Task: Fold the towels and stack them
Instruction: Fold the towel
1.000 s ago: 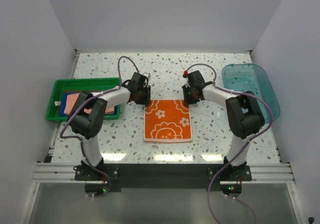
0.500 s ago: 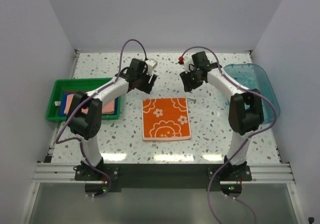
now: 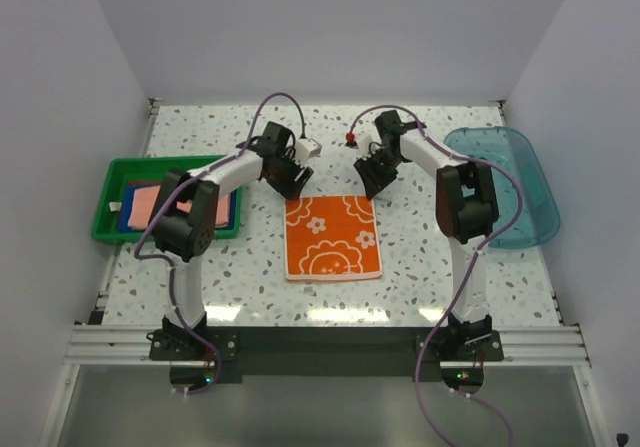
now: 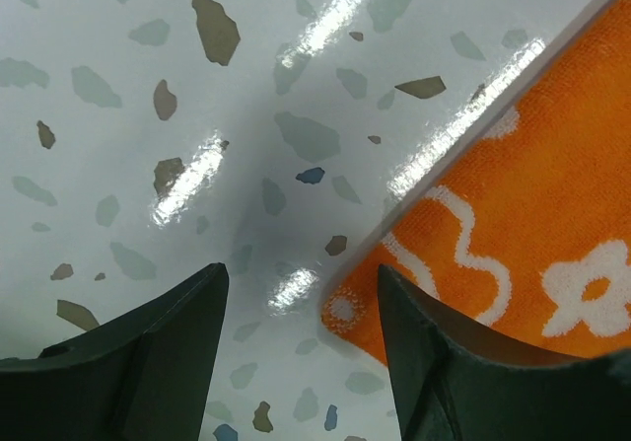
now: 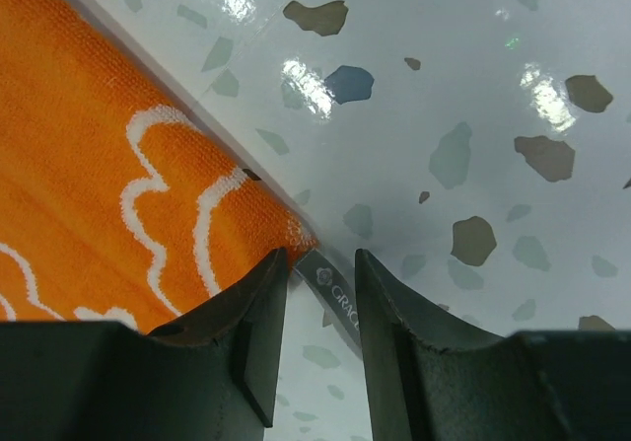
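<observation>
Green tray (image 3: 170, 161) left, clear blue tub (image 3: 525, 187) right | orange flowered towel (image 3: 333, 239) flat on desk (image 3: 430, 257) | left gripper (image 4: 298, 278) wide, right gripper (image 5: 320, 263) narrow

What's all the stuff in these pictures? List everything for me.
Orange towel: one, orange with white flower outlines, flat at the table's middle.
Label: one, grey, at that towel's far right corner.
Pink towel: one, pink, on top in the tray.
Blue towel: one, royal blue, under the pink one.
Green tray: one, green, left side of the table.
Tub: one, clear blue, right edge.
Table: one, white speckled.
Left gripper: black, open at the towel's far left corner.
Right gripper: black, narrowly open over the label.
</observation>
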`<state>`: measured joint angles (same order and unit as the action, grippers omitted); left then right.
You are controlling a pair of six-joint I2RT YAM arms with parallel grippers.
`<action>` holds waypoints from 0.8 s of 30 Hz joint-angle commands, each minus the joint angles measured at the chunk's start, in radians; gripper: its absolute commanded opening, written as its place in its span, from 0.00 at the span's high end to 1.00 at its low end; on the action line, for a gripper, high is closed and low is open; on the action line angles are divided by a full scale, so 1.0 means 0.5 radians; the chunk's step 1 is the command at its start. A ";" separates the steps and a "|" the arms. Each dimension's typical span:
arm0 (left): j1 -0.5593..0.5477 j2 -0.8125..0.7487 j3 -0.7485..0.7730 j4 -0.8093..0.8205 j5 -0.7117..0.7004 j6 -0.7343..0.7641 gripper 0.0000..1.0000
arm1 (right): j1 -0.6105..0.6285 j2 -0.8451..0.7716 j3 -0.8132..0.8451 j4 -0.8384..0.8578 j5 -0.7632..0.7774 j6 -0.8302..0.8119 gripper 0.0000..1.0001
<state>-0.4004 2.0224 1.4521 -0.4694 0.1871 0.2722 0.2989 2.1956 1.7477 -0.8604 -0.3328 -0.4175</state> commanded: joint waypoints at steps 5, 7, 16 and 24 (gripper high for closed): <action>0.009 0.042 0.090 -0.037 0.126 0.075 0.35 | -0.003 0.106 0.152 -0.135 -0.120 -0.122 0.64; 0.009 0.069 0.112 -0.067 0.150 0.085 0.35 | 0.000 0.131 0.162 -0.157 -0.129 -0.143 0.66; 0.015 0.137 0.139 -0.159 0.172 0.109 0.36 | 0.000 0.238 0.186 -0.230 -0.086 -0.199 0.88; 0.034 0.180 0.142 -0.282 0.221 0.137 0.43 | 0.000 0.208 0.143 -0.184 -0.031 -0.196 0.98</action>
<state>-0.3954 2.0823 1.5040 -0.5343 0.2584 0.3149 0.2981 2.2715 1.8286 -0.9333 -0.3759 -0.4927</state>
